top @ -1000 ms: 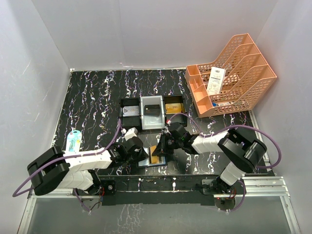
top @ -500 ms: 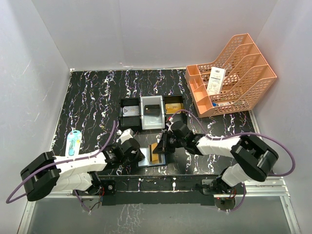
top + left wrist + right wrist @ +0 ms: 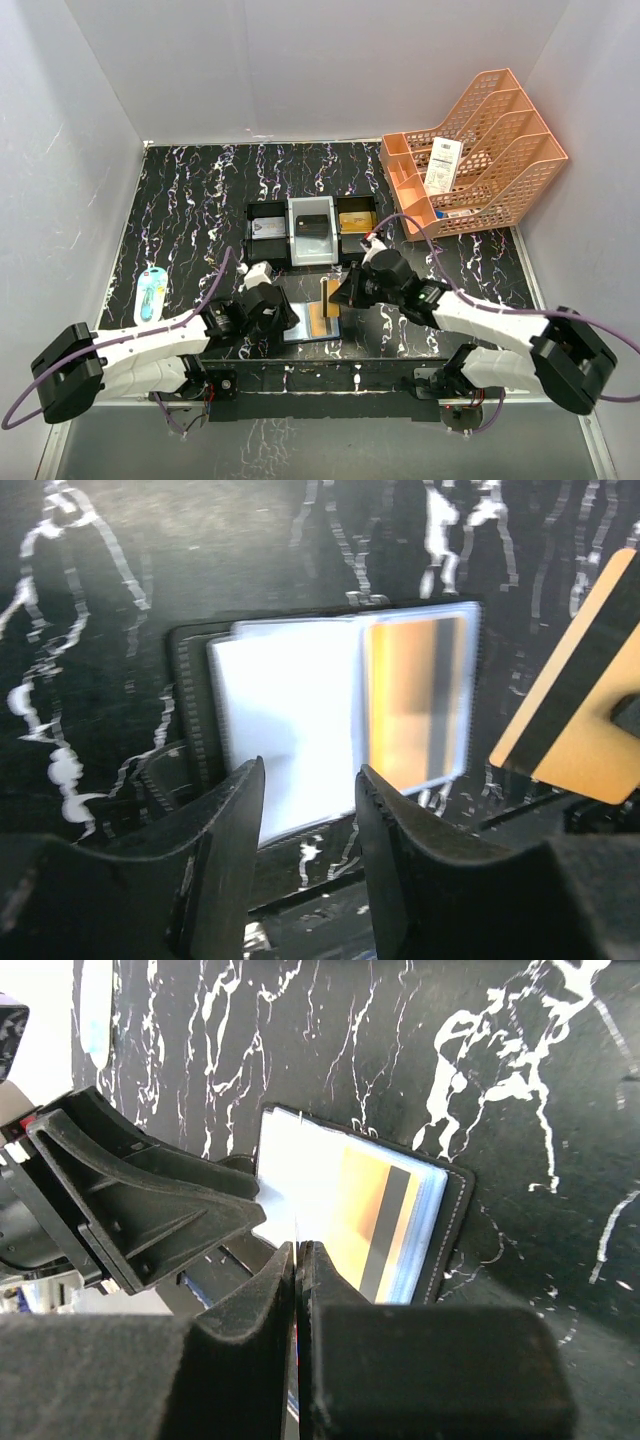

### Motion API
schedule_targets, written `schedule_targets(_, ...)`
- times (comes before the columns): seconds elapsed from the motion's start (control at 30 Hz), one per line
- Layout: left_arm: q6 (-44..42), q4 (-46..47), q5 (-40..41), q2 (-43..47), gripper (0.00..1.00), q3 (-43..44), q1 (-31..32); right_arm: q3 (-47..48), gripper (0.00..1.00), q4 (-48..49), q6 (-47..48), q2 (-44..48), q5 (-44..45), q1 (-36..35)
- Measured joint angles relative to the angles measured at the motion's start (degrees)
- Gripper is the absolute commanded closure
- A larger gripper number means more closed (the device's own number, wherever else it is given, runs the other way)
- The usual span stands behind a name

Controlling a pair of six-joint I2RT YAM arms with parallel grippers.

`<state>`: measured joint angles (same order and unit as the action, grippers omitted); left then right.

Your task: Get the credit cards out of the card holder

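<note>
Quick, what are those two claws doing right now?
Left gripper: open, holding nothing.
Right gripper: closed on a gold credit card.

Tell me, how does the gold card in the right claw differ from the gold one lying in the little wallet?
The lifted gold card is pinched in the shut right gripper, clear of the wallet; the tucked gold card sits inside the open card holder. The lifted gold card stands tilted on edge above the table; the tucked gold card lies flat. Both are gold-orange with a dark stripe.
</note>
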<state>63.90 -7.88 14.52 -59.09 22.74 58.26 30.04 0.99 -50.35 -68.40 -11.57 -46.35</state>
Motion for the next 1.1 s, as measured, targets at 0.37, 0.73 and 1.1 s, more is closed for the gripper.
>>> schedule_targets(0.37,-5.8,11.2,-6.7,-8.9,0.56,6.1,0.0,-10.2,1.0,5.6,11.7,22.8,8.5,0.0)
schedule_targets(0.73,-1.6,9.9,-3.8,-13.9,0.59,4.7,0.0,-15.0,1.0,6.1,25.7,33.7,15.4,0.0)
schedule_targets(1.1,-0.4,3.2,-1.4,-4.7,0.46,2.5,0.0,-9.8,1.0,4.5,35.6,26.9,22.9,0.3)
